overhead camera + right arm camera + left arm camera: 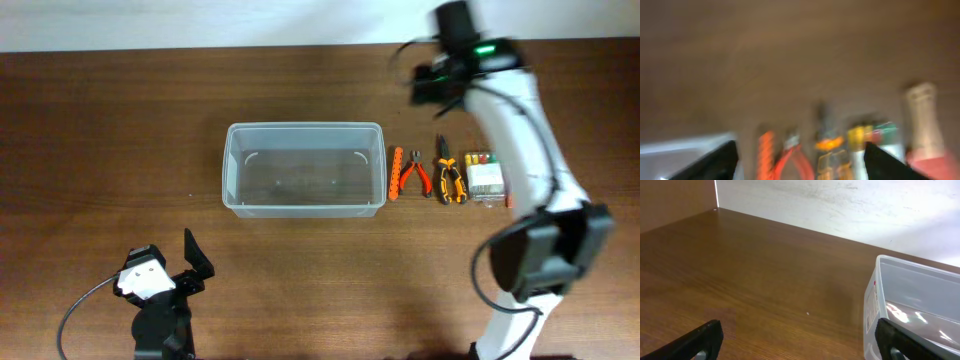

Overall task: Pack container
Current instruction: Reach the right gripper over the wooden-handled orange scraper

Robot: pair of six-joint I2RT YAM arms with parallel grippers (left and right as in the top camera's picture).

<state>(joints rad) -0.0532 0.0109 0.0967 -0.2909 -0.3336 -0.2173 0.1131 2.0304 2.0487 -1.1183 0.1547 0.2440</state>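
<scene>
Nothing is packed yet: the container (303,169) sits empty mid-table, long side across my view, and the tools (430,178) lie in a row just beside its right end. I judge this to be the approach for the first pick. The right gripper (800,147) hangs over the far side of that row with fingers wide apart and nothing held (its wrist view is smeared, so I can't pick out a target). The left gripper (799,330) is also spread and idle, near the front edge. Next I'd need to settle over one tool, square up to its handle, close, then clear the rim. The table (100,130) is dark wood grain, and a white wall (840,200) backs it.
</scene>
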